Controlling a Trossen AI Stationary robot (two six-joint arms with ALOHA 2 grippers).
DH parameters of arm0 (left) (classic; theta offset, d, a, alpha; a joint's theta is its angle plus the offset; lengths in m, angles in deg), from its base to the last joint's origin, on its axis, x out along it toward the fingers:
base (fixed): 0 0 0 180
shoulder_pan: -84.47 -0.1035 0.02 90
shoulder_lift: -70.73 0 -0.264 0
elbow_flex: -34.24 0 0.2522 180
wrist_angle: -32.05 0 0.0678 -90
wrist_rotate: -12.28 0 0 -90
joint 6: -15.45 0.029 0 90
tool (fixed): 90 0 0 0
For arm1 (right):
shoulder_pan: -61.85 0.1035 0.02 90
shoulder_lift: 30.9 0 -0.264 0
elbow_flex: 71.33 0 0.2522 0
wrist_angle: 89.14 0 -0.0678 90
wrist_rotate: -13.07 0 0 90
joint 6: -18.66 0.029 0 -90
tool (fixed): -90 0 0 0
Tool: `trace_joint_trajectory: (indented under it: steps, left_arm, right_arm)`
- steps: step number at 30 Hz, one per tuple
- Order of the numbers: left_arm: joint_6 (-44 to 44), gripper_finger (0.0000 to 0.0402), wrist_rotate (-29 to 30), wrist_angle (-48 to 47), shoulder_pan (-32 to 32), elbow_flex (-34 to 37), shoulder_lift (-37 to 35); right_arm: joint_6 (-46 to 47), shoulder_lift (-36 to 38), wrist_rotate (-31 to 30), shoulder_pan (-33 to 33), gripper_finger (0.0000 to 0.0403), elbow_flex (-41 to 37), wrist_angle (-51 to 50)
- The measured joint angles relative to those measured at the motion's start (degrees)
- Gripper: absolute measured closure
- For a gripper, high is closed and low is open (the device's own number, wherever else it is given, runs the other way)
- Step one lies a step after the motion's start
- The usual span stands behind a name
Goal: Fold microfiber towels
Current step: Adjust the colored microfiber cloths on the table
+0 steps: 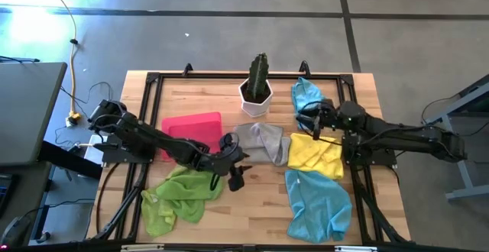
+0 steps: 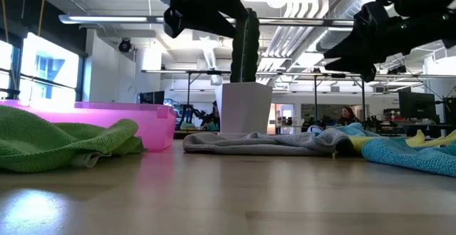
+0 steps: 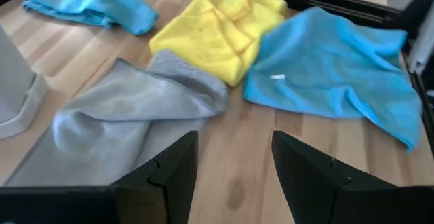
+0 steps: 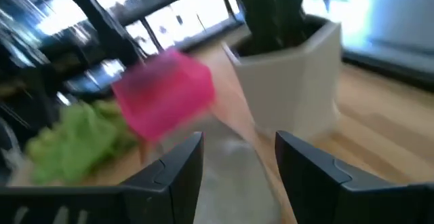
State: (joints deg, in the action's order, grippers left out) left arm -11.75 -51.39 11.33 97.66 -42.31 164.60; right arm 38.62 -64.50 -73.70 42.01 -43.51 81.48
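Note:
Several microfiber towels lie crumpled on the wooden table. A lime green one [image 1: 179,195] is near left, a grey one [image 1: 263,141] in the middle, and a yellow one [image 1: 315,154] to its right. One light blue towel [image 1: 317,205] is near right and another [image 1: 306,95] far right. My left gripper [image 1: 238,160] hovers open above bare wood beside the grey towel's [image 3: 129,108] near edge, pointing toward the yellow towel [image 3: 217,30]. My right gripper [image 1: 308,122] hangs open in the air over the far edge of the yellow towel, pointing toward the table's left.
A cactus in a white pot [image 1: 257,92] stands at the far middle. A pink tray [image 1: 191,130] sits at the left, partly under my left arm. A black frame [image 1: 229,75] runs round the table. Bare wood [image 1: 252,214] shows at the near middle.

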Motion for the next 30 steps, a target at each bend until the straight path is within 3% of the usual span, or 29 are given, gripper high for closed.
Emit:
trace_joint_trajectory:
  steps: [5, 10, 13, 17, 21, 30]
  left_arm:
    - [-0.8, 0.0223, -0.2, 0.0, -1.8, 0.0, 0.0]
    - [-0.7, 0.0223, -0.2, -0.1, -3.7, 0.0, 0.0]
    - [-0.6, 0.0223, -2.7, -0.1, -5.1, 0.0, 0.0]
    - [1.1, 0.0223, -6.7, -0.1, -6.6, 0.0, 0.0]
    - [3.4, 0.0223, -6.8, -0.1, -6.9, 0.1, 0.0]
    - [6.9, 0.0223, -9.4, -0.1, -7.4, 0.1, 0.0]
  right_arm:
    - [3.4, -3.7, 1.0, 0.0, 0.0226, 7.7, -19.2]
    - [11.6, -7.4, 10.4, 1.1, 0.0226, 9.0, -24.0]
    - [17.3, -10.0, 12.9, 4.3, 0.0226, 8.2, -24.5]
    - [23.0, -14.3, 12.3, 10.3, 0.0226, 8.0, -24.6]
    - [26.3, -18.6, 9.9, 16.2, 0.0226, 8.0, -24.4]
    - [27.8, -28.3, 5.8, 24.6, 0.0226, 8.0, -25.5]
